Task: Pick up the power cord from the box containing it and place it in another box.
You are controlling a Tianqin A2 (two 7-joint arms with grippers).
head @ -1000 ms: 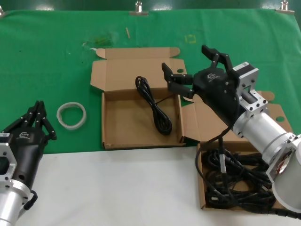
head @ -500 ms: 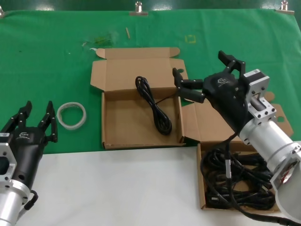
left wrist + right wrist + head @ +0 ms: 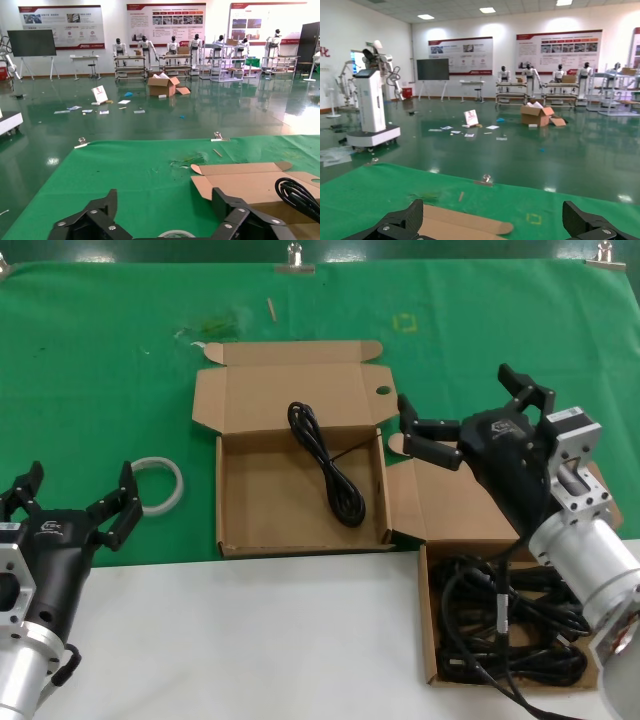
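The power cord, a black looped bundle, lies alone in the centre cardboard box, whose raised lid has a round hole near one corner. The cord also shows in the left wrist view. My right gripper is open and empty, in the air just right of that box and above the lid of the right-hand box, which holds a tangle of black cables. My left gripper is open and empty at the near left.
A white ring lies on the green cloth between my left gripper and the centre box. The white table edge runs along the front. The green cloth stretches behind and left of the boxes.
My right gripper has drawn back to the right, away from the centre box, staying open. My left gripper has opened from shut. The cord has not moved.
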